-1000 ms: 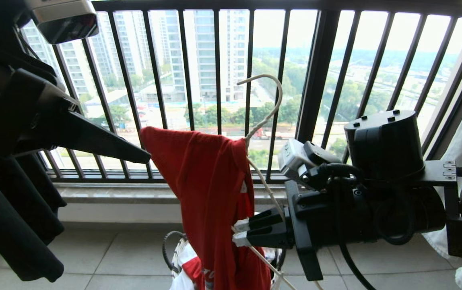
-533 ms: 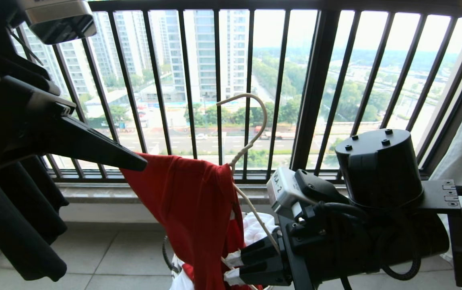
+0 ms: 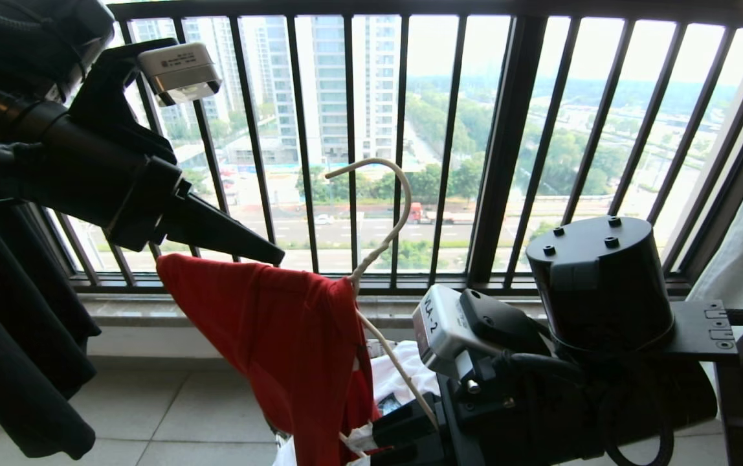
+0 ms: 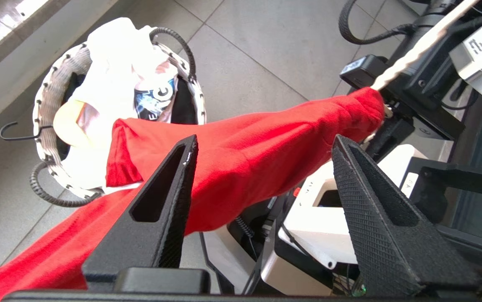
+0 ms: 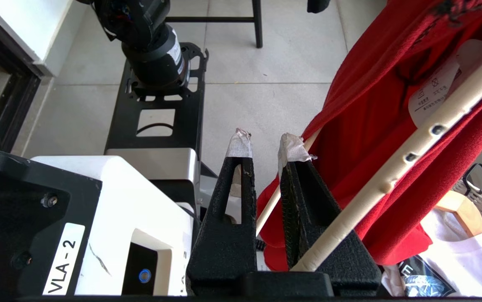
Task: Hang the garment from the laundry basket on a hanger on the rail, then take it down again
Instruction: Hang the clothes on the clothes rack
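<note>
Red garment (image 3: 281,336) drapes over one arm of the thin white hanger (image 3: 381,213), sleeve end jutting out to the side, cloth trailing down. Hanger's tilted, hook up in front of the window bars. Below, the round white-rimmed laundry basket (image 4: 45,126) sits on the floor tiles, white clothing heaped inside.

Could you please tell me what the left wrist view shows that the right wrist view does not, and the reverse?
Only the left wrist view shows the open left gripper above the red T-shirt and the whole laundry basket. Only the right wrist view shows the right gripper shut on the white wire hanger, and the shirt's care label. Both show the shirt, hanger and tiled floor.
</note>
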Motion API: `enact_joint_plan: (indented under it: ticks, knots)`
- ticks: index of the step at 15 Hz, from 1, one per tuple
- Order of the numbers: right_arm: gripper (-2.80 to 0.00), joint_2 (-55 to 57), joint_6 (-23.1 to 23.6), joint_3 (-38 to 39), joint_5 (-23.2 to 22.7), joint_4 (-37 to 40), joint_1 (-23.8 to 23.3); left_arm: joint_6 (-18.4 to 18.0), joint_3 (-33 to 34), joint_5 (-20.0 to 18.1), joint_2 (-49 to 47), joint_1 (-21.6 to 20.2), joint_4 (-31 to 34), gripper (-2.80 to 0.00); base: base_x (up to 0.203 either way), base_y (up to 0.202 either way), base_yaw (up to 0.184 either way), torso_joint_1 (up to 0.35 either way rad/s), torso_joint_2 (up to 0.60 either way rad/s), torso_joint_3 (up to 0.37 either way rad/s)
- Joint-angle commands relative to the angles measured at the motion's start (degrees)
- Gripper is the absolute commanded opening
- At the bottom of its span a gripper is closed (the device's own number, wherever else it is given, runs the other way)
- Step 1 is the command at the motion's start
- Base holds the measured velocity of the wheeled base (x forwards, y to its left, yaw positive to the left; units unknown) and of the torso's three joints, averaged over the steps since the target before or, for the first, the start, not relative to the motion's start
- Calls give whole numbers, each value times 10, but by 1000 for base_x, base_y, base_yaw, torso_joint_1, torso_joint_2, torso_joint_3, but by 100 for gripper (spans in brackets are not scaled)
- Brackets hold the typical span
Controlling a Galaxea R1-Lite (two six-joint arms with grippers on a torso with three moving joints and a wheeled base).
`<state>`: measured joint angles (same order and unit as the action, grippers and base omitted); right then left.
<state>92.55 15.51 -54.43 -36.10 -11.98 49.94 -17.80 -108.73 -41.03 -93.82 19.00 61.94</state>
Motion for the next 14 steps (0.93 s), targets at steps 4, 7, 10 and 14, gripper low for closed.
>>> enact_joint_plan:
  ticks: [4, 7, 10, 14]
  knots:
    - [-280, 3, 1, -1, 1, -11, -1, -37, 16, -22, -9, -15, -73, 0, 0, 0, 0, 0, 0, 0]
    - [-280, -1, 1, -1, 2, -11, -5, -124, 30, -43, -3, -12, -65, 0, 0, 0, 0, 0, 0, 0]
    - [-280, 1, 1, -1, 3, -11, -6, -221, 49, -94, 0, -29, -31, 0, 0, 0, 0, 0, 0, 0]
    - [-280, -3, 1, -1, 4, -11, -12, -222, 54, -182, -6, -51, -29, 0, 0, 0, 0, 0, 0, 0]
